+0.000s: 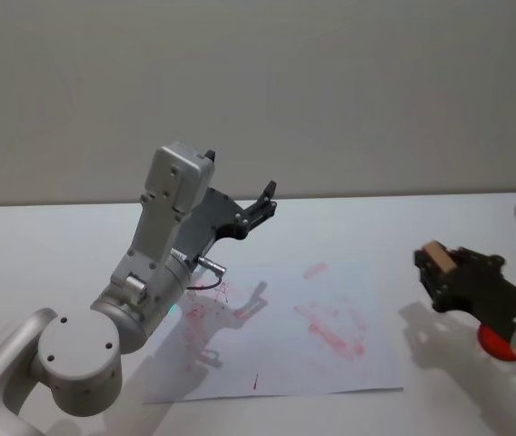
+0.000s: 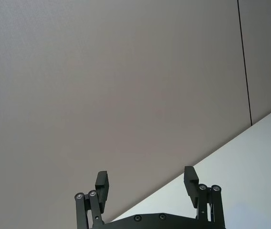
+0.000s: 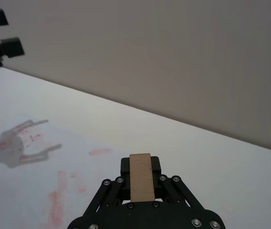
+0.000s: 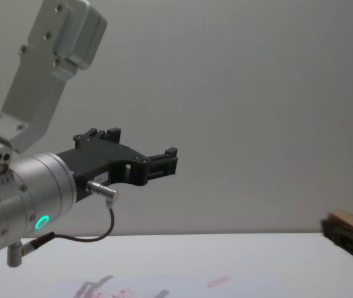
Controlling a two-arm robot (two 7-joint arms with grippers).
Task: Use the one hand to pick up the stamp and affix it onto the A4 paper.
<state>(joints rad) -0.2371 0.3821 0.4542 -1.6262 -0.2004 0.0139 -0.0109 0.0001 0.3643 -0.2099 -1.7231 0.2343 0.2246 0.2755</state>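
My right gripper (image 1: 436,265) hovers above the table just right of the A4 paper (image 1: 285,341), shut on the tan-brown stamp (image 1: 437,256). In the right wrist view the stamp (image 3: 141,177) stands upright between the black jaws of the right gripper (image 3: 140,165), with the paper (image 3: 40,191) and its red marks to the left and below. The chest view has the stamp (image 4: 344,219) at the right edge, well above the table. My left gripper (image 1: 260,205) is raised over the paper's far left corner, open and empty, its fingers (image 2: 101,183) spread wide.
A red round object (image 1: 492,341) lies on the table under my right wrist, partly hidden. The left arm's shadow falls on the paper's left part. The white table (image 1: 403,218) runs back to a plain wall.
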